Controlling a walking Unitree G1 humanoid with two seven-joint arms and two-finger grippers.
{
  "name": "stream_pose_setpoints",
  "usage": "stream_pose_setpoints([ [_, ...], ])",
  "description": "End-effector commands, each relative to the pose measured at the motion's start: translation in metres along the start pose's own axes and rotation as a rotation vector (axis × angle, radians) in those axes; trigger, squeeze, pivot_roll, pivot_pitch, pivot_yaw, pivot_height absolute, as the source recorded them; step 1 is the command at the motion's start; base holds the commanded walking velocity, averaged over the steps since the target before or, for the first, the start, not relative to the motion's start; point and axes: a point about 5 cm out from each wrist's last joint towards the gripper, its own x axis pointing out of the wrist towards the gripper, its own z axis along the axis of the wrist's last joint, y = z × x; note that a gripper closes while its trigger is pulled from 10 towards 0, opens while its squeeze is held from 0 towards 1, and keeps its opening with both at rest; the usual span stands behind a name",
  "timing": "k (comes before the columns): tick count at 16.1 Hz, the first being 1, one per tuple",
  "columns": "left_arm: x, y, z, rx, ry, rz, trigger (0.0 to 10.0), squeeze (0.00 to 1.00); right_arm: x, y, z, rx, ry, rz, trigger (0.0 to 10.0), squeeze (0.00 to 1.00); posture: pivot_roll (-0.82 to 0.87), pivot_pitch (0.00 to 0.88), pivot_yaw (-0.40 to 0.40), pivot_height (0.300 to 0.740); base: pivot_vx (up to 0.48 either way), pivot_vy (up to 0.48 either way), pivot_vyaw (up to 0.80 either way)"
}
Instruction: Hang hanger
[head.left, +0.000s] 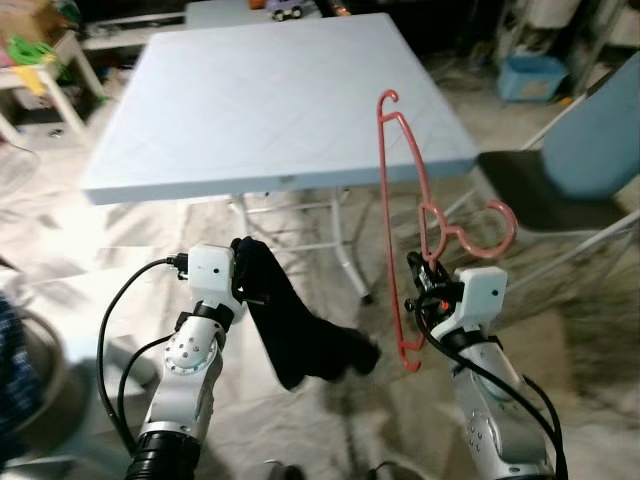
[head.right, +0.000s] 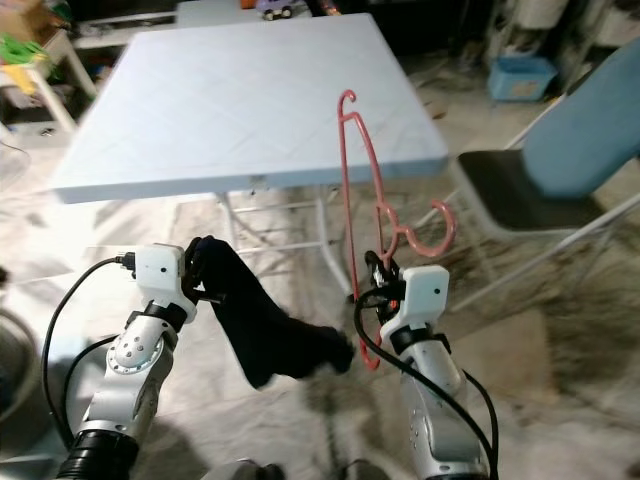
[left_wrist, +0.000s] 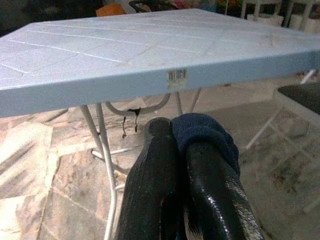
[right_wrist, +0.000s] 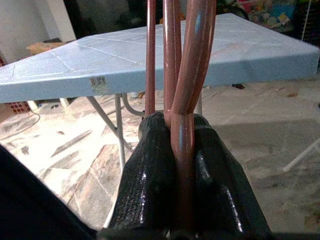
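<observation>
Right gripper (head.left: 424, 272) clamped on pink hanger (head.left: 405, 215), upright near the pale blue surface (head.left: 270, 100), left gripper (head.left: 246, 268) pinching a dark sock (head.left: 300, 335), hanging limp.

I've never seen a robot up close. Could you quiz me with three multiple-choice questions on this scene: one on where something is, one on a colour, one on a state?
1. Where is the light blue folding table?
A. ahead of both arms
B. behind the robot
C. on the chair

2. What colour is the hanger?
A. green
B. pink-red
C. white

3. How is the left tool?
A. open, holding nothing
B. shut on the hanger
C. shut on a dark cloth

Answers:
1 A: the head views show it beyond both arms.
2 B: its thin frame is pink-red, held in the right tool.
3 C: the dark cloth hangs from its closed fingers.
</observation>
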Motion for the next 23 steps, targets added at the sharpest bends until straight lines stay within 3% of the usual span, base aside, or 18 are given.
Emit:
stream_pose_setpoints([
  [1,0.003,-0.002,0.009,0.008,-0.04,-0.014,10.0,0.0,-0.001,-0.003,0.003,-0.005,-0.013,-0.014,10.0,0.0,-0.07,0.136,0.04,0.74,0.0,0.352,0.0],
  [7,0.001,-0.004,0.013,-0.011,-0.075,-0.055,10.0,0.0,-0.001,-0.007,0.005,-0.02,-0.024,-0.024,10.0,0.0,-0.07,0.114,0.042,0.74,0.047,0.0,0.0],
  [13,0.006,-0.014,0.032,-0.02,-0.155,-0.093,10.0,0.0,0.004,0.006,0.028,-0.107,-0.121,0.024,10.0,0.0,-0.07,0.122,0.039,0.74,0.359,0.0,0.0],
  [23,0.014,-0.018,0.054,-0.022,-0.219,-0.108,10.0,0.0,0.007,0.004,0.024,-0.104,-0.105,0.011,10.0,0.0,-0.07,0.106,0.039,0.74,0.377,0.0,0.0],
])
